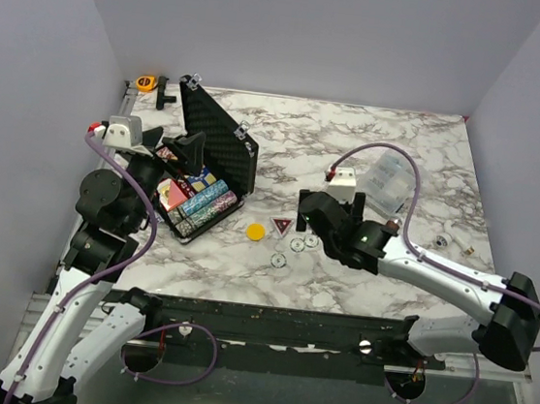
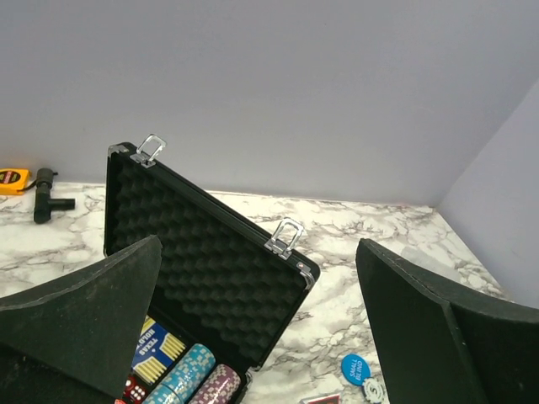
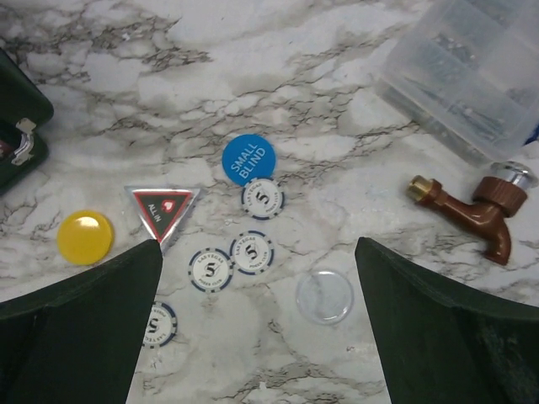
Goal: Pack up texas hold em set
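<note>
Black padded fingers (image 3: 93,320) of the right gripper (image 3: 258,248) are standing spread wide, gripping nothing and hanging over loose pieces on the marble table (image 3: 337,143). Between them four white chips (image 3: 210,269) marked 5 are lying flat, with a clear disc (image 3: 324,296) just beside them toward the right finger. Farther out, a blue Small Blind disc (image 3: 248,160) is sitting right against the topmost chip. An All In triangle (image 3: 162,210) is lying to its left, and a yellow disc (image 3: 84,237) beyond that. A brown tap (image 3: 472,210) and a clear plastic box (image 3: 472,76) are lying off to the right.

The left gripper (image 2: 259,244) is likewise holding its fingers (image 2: 84,320) wide apart and empty, hovering over the open black case (image 1: 213,147). The case is resting at the table's left, its foam-lined lid standing up with two silver latches (image 2: 285,236) on top. In its base a card deck (image 2: 156,353) and chip rows (image 2: 194,374) are lying side by side. Behind it an orange tape measure (image 2: 13,181) and a black T-shaped tool (image 2: 46,198) are lying.
</note>
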`<state>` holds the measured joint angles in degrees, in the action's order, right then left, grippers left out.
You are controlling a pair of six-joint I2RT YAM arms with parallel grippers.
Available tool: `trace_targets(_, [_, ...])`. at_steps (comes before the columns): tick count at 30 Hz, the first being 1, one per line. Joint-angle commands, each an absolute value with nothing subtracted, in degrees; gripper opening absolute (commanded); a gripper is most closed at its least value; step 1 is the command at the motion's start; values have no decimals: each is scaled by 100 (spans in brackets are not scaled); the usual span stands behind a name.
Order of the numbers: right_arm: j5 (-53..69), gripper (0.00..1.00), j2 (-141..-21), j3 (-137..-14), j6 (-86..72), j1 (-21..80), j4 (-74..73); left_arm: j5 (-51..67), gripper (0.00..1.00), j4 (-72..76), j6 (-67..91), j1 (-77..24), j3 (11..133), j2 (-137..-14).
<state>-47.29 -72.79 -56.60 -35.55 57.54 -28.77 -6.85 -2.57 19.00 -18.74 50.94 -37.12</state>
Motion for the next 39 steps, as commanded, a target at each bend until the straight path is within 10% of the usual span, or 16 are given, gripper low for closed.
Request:
trace_targets(1, [-3694, 100, -7850, -5643, -3331, 5644, -2103, -893, 98, -343, 1696, -1977, 5238, -3654])
trace_targets(22, [-769, 97, -9309, -4968, -2012, 4799, 248, -643, 99, -349, 1830, -2065, 5247, -3818])
trace_targets(39, [-1052, 84, -10291, -5432, -1308, 4718, 455, -598, 98, -387, 1811, -2070, 5256, -4014])
